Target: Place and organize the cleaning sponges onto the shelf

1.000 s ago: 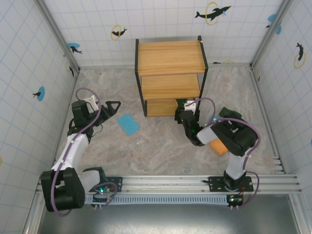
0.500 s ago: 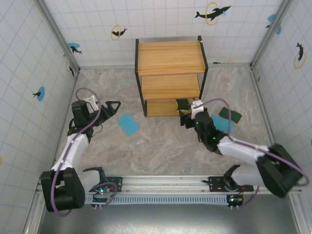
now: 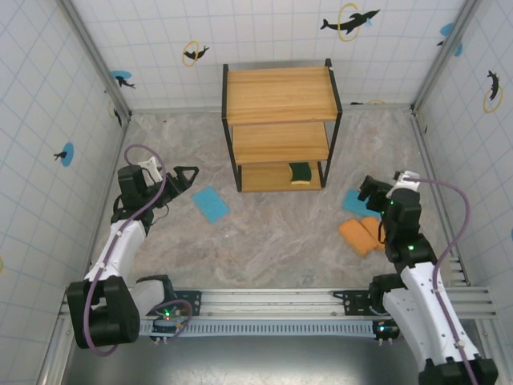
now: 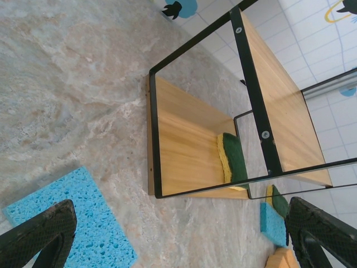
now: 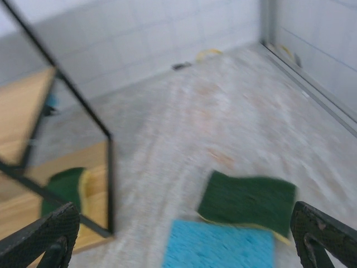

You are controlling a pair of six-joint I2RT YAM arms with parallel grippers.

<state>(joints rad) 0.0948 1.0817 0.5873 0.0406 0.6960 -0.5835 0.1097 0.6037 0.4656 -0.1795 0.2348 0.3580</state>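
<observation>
Green sponge is already on the bottom board of the shelf, right-hand end. The rest are on the bench: one blue sponge sits left of the shelf, near the left claw. On the right is a second blue sponge, w/ two orange sponges just beside it on the arms' side. Right claw hangs over that right group.

Both claws have jaws spread wide w/ nothing between them. In each wrist view the fingers sit at the frame edges w/ bench and sponges visible beyond the gap.

Step, my read: one pad placed, five to go, and you're between picks w/ the right arm lining up on the right group. Next move: bring the right claw down over one pad, close across its short side, and lift it clear of its neighbours, since they lie tight together. The left arm could take the lone blue one.

Views: the right wrist cam adds a second green sponge flat on the bench, w/ the blue pad against its near edge. Can't tell if they touch or overlap, the frame is blurred. From overhead the claw sits over that spot, but you get the whole layout incl. the orange pair. The left wrist cam looks sideways through the frame and shows bare wood on the bottom board beside the placed pad, so there's room there.
</observation>
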